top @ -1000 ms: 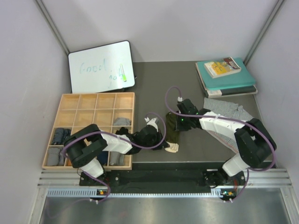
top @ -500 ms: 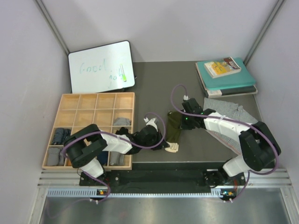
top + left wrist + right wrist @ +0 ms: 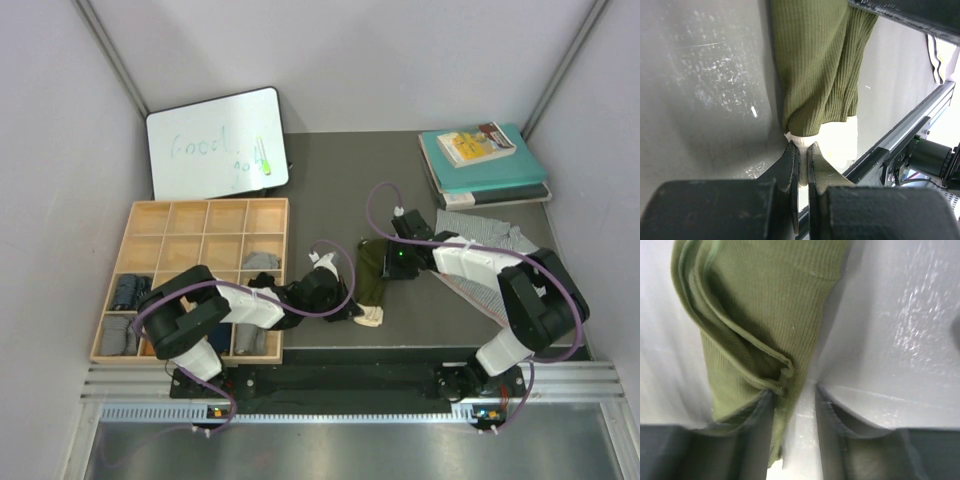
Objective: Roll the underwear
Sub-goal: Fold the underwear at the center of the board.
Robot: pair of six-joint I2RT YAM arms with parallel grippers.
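The olive green underwear (image 3: pixel 372 278) lies in a long folded strip on the dark mat between my two arms. Its cream waistband (image 3: pixel 370 318) is at the near end. My left gripper (image 3: pixel 352 311) is shut on that waistband (image 3: pixel 801 141), with the ribbed green cloth (image 3: pixel 820 65) stretching away from it. My right gripper (image 3: pixel 381 250) is at the right edge of the strip, about midway along it. In the right wrist view its jaws (image 3: pixel 794 390) stand apart, and a folded edge of green cloth (image 3: pixel 755 305) rests against the left finger (image 3: pixel 757 430). The patterned underwear (image 3: pixel 482 233) lies flat under the right arm.
A wooden compartment tray (image 3: pixel 160 215) stands at the left, with rolled grey and dark cloths in some cells. A whiteboard (image 3: pixel 215 140) leans at the back left. Teal books (image 3: pixel 485 160) are stacked at the back right. The metal rail (image 3: pixel 350 385) runs along the near table edge.
My right gripper has moved a little farther back and to the right, and the green strip lies about as long as before. The left gripper has kept its hold and not moved.
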